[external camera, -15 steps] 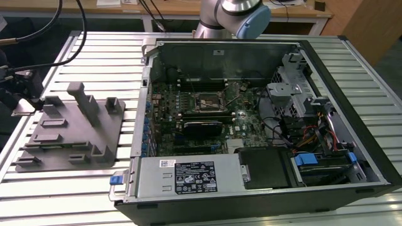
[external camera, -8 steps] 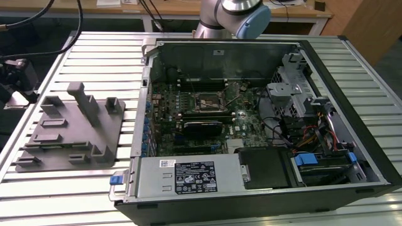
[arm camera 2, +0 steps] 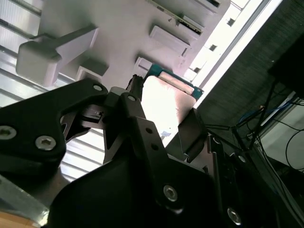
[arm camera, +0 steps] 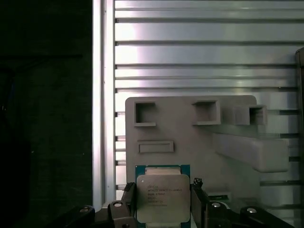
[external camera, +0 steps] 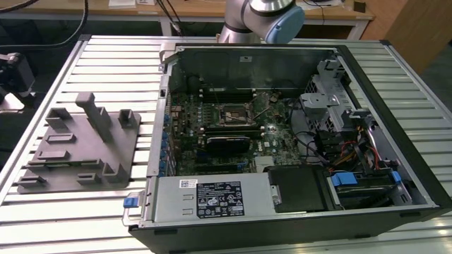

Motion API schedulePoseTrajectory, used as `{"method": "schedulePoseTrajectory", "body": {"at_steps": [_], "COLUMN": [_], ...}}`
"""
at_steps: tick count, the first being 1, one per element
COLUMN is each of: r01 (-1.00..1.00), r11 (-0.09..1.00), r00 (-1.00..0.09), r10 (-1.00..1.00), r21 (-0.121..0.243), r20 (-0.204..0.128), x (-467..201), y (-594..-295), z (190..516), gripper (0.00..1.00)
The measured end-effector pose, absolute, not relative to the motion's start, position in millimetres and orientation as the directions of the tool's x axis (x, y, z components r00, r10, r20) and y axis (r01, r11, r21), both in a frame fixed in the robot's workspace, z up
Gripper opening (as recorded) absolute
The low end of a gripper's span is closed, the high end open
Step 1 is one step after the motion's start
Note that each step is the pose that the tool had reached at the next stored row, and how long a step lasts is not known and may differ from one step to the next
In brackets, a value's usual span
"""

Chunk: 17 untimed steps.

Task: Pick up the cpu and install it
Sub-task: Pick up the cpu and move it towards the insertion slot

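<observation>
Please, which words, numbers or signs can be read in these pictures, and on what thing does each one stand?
The cpu, held in the gripper, first wrist view: several printed lines, too blurred to read.
White label on the power supply, exterior view: print too small to read.
Grey tray: no text.

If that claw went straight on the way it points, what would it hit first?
Probably the grey tray, right beyond the gripper and the cpu it grips; the gap is unclear.
</observation>
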<state>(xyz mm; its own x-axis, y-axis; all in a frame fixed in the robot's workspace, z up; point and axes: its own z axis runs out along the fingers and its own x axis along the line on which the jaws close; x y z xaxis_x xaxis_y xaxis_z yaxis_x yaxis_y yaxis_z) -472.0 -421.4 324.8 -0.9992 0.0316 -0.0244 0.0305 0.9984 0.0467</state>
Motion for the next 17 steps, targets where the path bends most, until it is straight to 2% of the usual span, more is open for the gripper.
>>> {"method": "schedulePoseTrajectory", "body": {"at_steps": [17], "r01": [0.030], "r11": [0.998], "r00": [-0.999], "r10": [0.032], "r21": [0.047], "r20": [-0.024], "x": [-472.1], "y": [-420.1], "z": [364.8], "gripper": [0.55]}}
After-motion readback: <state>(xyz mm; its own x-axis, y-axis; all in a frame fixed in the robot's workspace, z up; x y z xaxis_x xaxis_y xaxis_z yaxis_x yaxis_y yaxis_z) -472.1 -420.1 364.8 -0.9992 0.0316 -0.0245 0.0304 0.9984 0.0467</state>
